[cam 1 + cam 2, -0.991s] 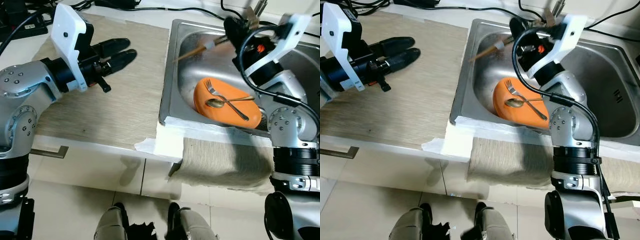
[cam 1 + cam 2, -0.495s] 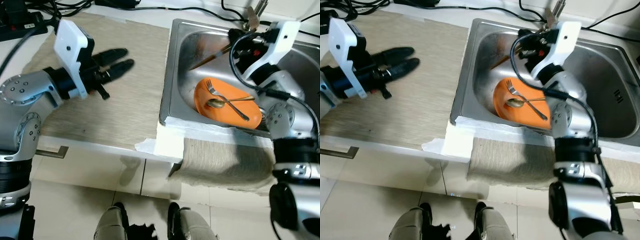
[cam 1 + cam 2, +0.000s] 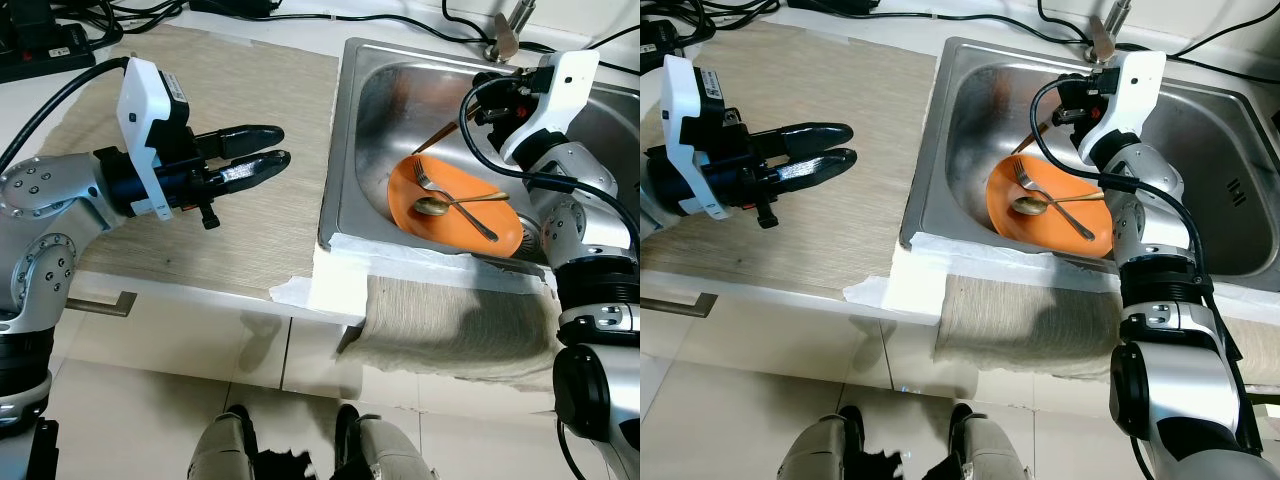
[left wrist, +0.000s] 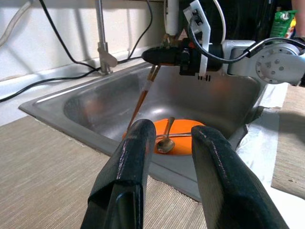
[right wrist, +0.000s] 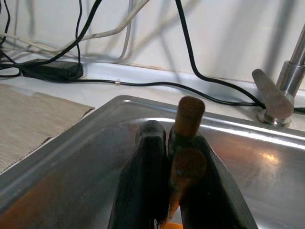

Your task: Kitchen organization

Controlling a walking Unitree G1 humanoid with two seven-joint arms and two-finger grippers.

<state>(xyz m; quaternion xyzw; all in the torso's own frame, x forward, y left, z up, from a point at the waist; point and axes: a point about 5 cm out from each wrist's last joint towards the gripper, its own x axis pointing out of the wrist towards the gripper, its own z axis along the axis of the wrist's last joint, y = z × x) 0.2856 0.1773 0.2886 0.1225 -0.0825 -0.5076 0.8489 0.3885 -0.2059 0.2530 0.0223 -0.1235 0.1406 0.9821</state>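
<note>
Chopsticks point(image 3: 440, 137) have swung down, tips now by the orange plate point(image 3: 452, 218) in the sink point(image 3: 345, 160), right tool point(image 3: 1072, 103) clamping them. Left tool point(image 3: 262, 158) hovers parted over the bench point(image 3: 250, 230). Fork point(image 3: 425, 180) and spoon point(image 3: 450, 205) remain on the plate.

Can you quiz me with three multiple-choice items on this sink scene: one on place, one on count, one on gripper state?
1. Where does the orange plate lie?
A. in the sink
B. on the counter mat
C. on the floor

2. How many utensils rest on the plate?
A. none
B. two
C. five

3. What is the right gripper doing?
A. hanging open
B. shut on the chopsticks
C. shut on the faucet

Key: 1 A, the plate sits inside the steel basin. 2 B, a fork and a spoon lie on it. 3 B, the right wrist view shows wooden sticks clamped between its fingers.
</note>
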